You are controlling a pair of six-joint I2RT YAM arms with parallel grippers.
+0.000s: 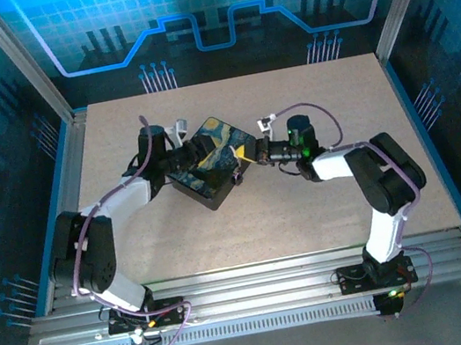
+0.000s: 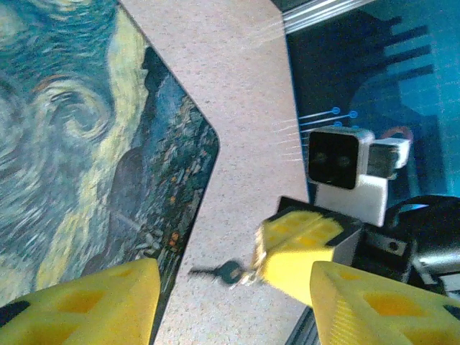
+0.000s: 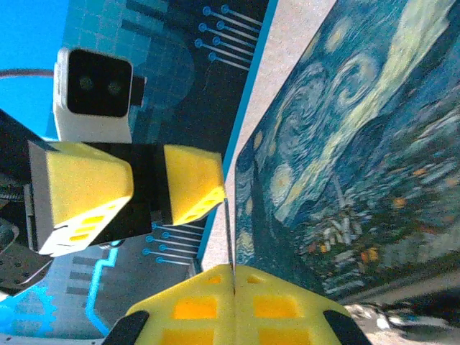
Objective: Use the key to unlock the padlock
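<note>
Key (image 2: 218, 272) in right claw (image 3: 233, 282), just beside painted box (image 2: 86, 144)

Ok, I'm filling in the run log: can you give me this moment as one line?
right gripper: shut on key | key: tip poking out toward box edge | left gripper: open, above box

The table (image 1: 311, 221) was a pale, speckled board. A dark box (image 1: 212, 168) with a swirling blue-yellow painted lid lay directly on it, slightly left of centre, turned cornerwise.
</note>
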